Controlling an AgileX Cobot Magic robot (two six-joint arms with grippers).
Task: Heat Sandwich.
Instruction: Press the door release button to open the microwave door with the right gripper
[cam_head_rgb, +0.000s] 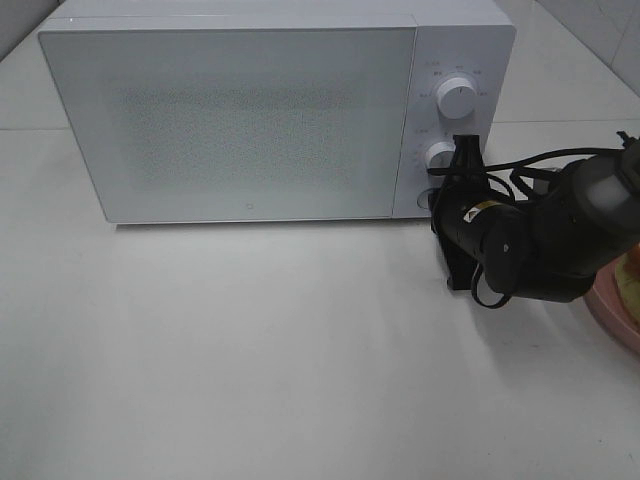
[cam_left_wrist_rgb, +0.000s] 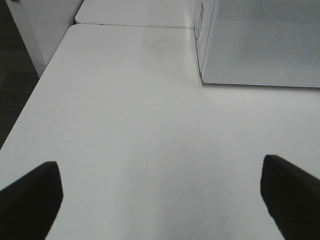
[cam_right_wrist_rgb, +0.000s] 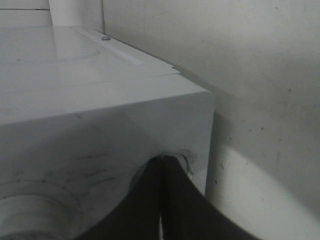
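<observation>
The white microwave (cam_head_rgb: 250, 110) stands at the back of the table with its door closed. My right gripper (cam_head_rgb: 440, 196) is shut, its tips against the bottom of the control panel, below the two knobs (cam_head_rgb: 458, 98). In the right wrist view the shut fingers (cam_right_wrist_rgb: 165, 200) press a round button by the microwave's (cam_right_wrist_rgb: 100, 125) lower front corner. Only a yellowish sliver of the sandwich (cam_head_rgb: 632, 285) shows at the right edge, on a pink plate (cam_head_rgb: 608, 312), behind my right arm. My left gripper (cam_left_wrist_rgb: 160, 200) hangs open over bare table, left of the microwave (cam_left_wrist_rgb: 260, 40).
The white table (cam_head_rgb: 250, 350) stretches in front of the microwave. The left wrist view shows the table's left edge (cam_left_wrist_rgb: 35, 90), with dark floor beyond it. A second white surface (cam_left_wrist_rgb: 130, 15) adjoins at the back.
</observation>
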